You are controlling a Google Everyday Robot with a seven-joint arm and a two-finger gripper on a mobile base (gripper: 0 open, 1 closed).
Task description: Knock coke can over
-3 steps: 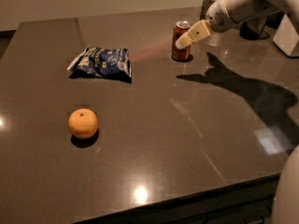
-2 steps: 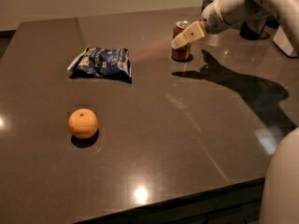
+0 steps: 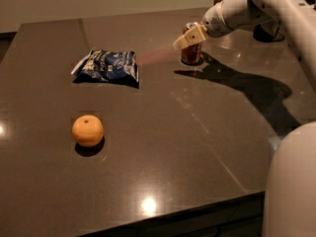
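Note:
The red coke can stands upright near the far right part of the dark table. My gripper reaches in from the right on the white arm, and its tan fingers lie across the can's upper front, covering part of it. The can's silver top rim shows just above the fingers.
A crinkled blue chip bag lies left of the can. An orange sits nearer the front left. The robot's white body fills the lower right corner. A dark object stands behind the arm at the far right.
The gripper has moved slightly left across the can's top. The can still stands upright in the same spot.

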